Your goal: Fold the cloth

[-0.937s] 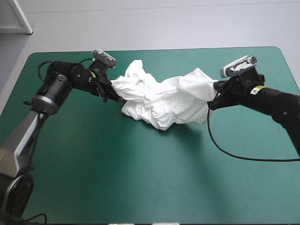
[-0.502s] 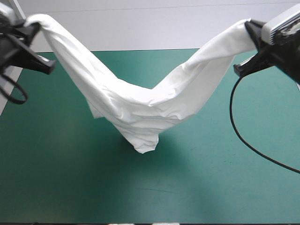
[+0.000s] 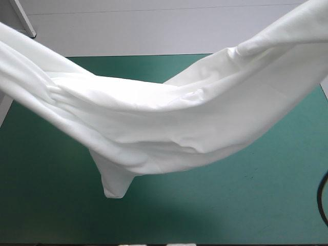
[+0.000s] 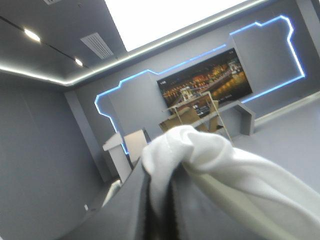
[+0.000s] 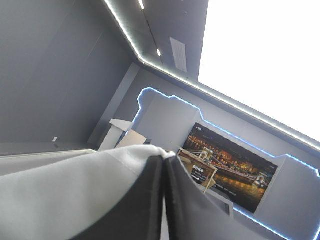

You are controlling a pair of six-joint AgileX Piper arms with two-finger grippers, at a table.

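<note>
Left gripper [image 4: 161, 192]: jaws clamped on one bunched end of the T-shirt [image 4: 200, 150]. Right gripper [image 5: 163, 167]: jaws pinched on the opposite end. The T-shirt hangs slung between them, long axis left to right, its sagging middle apparently clear of the teal-green table [image 3: 246, 205]. No container in view.

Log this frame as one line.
T-shirt: lifted, unfolded, middle sagging over table | left jaws: shut on T-shirt | right jaws: shut on T-shirt
</note>
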